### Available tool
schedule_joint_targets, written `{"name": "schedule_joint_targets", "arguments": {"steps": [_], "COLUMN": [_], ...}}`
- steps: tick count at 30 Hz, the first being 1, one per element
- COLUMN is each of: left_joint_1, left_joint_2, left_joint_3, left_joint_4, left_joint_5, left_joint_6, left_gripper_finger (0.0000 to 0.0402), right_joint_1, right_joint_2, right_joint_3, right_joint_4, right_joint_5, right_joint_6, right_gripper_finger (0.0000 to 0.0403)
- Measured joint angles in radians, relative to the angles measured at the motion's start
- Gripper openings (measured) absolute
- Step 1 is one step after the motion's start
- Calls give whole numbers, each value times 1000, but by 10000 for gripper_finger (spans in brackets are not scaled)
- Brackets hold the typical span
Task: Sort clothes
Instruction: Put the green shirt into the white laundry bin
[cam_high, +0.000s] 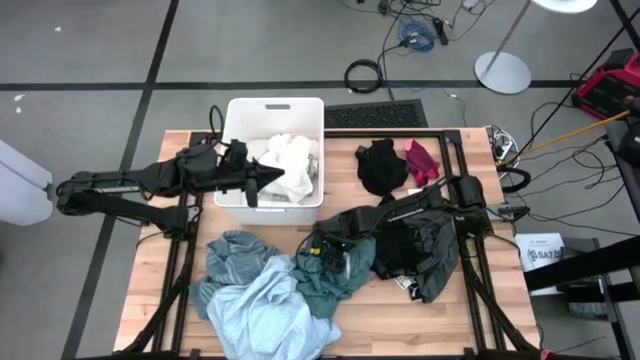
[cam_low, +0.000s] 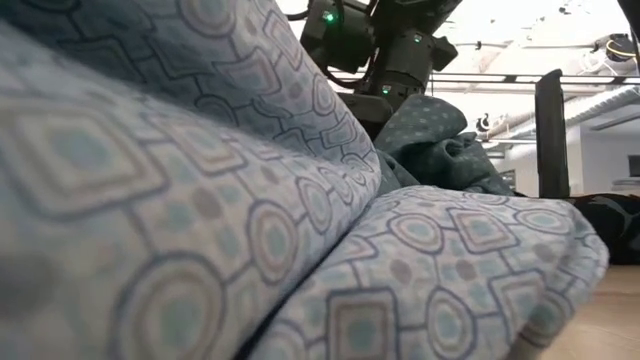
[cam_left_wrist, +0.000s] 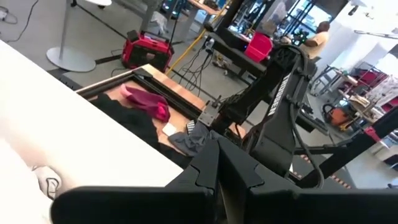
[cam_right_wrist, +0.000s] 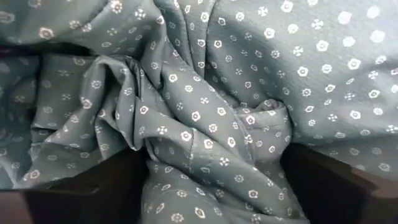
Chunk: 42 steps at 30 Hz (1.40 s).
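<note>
Clothes lie heaped on the wooden table: a teal striped one (cam_high: 235, 255), a light blue patterned one (cam_high: 265, 315) that fills the low view (cam_low: 200, 200), a teal white-dotted one (cam_high: 340, 275), a dark grey one (cam_high: 430, 255), a black one (cam_high: 380, 165) and a magenta one (cam_high: 420, 160). White-grey clothes (cam_high: 285, 160) lie in the white bin (cam_high: 240, 110). My right gripper (cam_right_wrist: 211, 155) is open, pointing down into the teal dotted garment (cam_right_wrist: 205, 93). My left gripper (cam_high: 270, 180) hangs shut and empty over the bin, seen also in its wrist view (cam_left_wrist: 217, 155). My right gripper comes from above onto the teal dotted garment. Its open fingers (cam_right_wrist: 93, 186) are sunk into the cloth on either side of a bunched ridge of folds (cam_right_wrist: 205, 143). The garment lies slack on the heap on the table.
The bin stands at the table's far edge, left of the middle. Black frame rails (cam_high: 455, 140) run around the table. The floor beyond holds cables, a red case (cam_high: 610, 85) and a lamp base (cam_high: 502, 72). A person (cam_left_wrist: 320, 34) shows far off in the room.
</note>
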Motion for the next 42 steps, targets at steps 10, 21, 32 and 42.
{"name": "schedule_joint_targets", "arguments": {"steps": [10, 21, 32, 42], "left_joint_1": [-1, -1, -1, 2], "left_joint_2": [0, 0, 0, 0], "left_joint_3": [0, 0, 0, 0], "left_joint_4": [-13, -46, -49, -49], "left_joint_5": [5, 15, 6, -42], "left_joint_6": [-1, -1, 26, 25], "left_gripper_finger": [15, 15, 15, 15], "right_joint_1": [3, 17, 65, 60], "right_joint_2": [-20, -152, -543, -818], "right_joint_3": [-1, -20, -19, -16], "right_joint_4": [-26, -223, -372, -214], "right_joint_5": [-6, 8, 191, 415], "right_joint_6": [34, 159, 322, 317], "right_gripper_finger": [82, 42, 42, 42]}}
